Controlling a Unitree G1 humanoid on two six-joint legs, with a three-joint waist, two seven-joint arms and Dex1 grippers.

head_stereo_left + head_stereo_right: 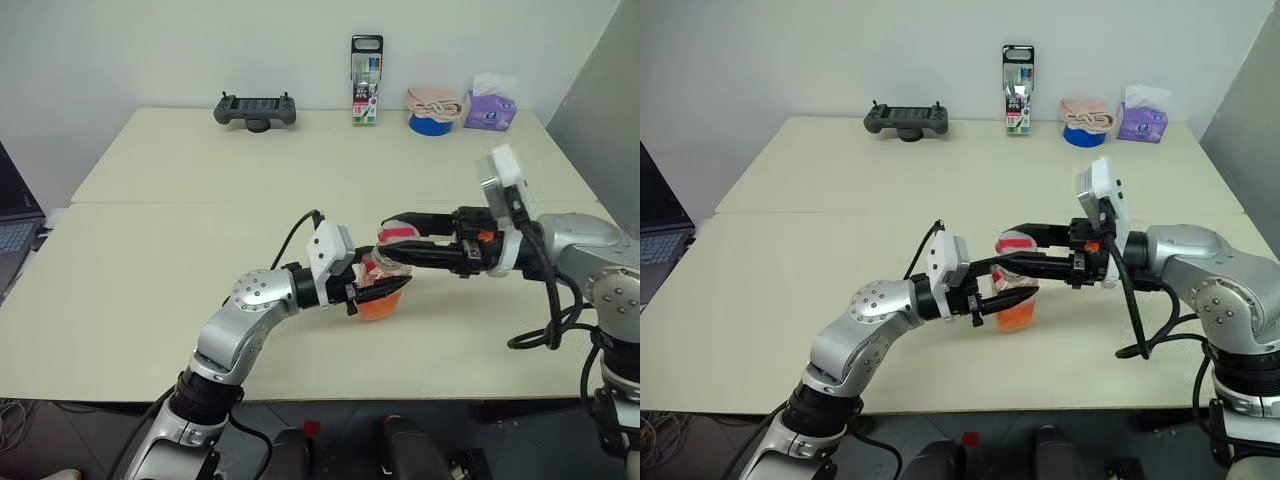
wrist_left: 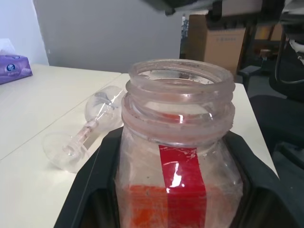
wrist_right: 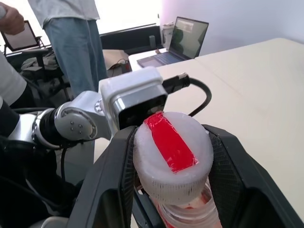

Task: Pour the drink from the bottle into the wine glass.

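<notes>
Two cream tables (image 1: 150, 290) pushed together, grey wall (image 1: 150, 50), laptop (image 1: 15, 235) alongside.

The bottle (image 2: 179, 156) is clear with a red stripe, and the drink (image 1: 381, 303) inside is bright orange. Its cap (image 3: 172, 154) is white with a red stripe. The wine glass (image 2: 85, 130) is clear. The worktop (image 1: 200, 250) is pale cream.

A pale cream table (image 1: 180, 270), made of two tops joined at a seam, stands against a plain white wall (image 1: 150, 50). A grey panel (image 1: 600, 110) rises at the right. A laptop (image 3: 183, 35) sits on another desk.
</notes>
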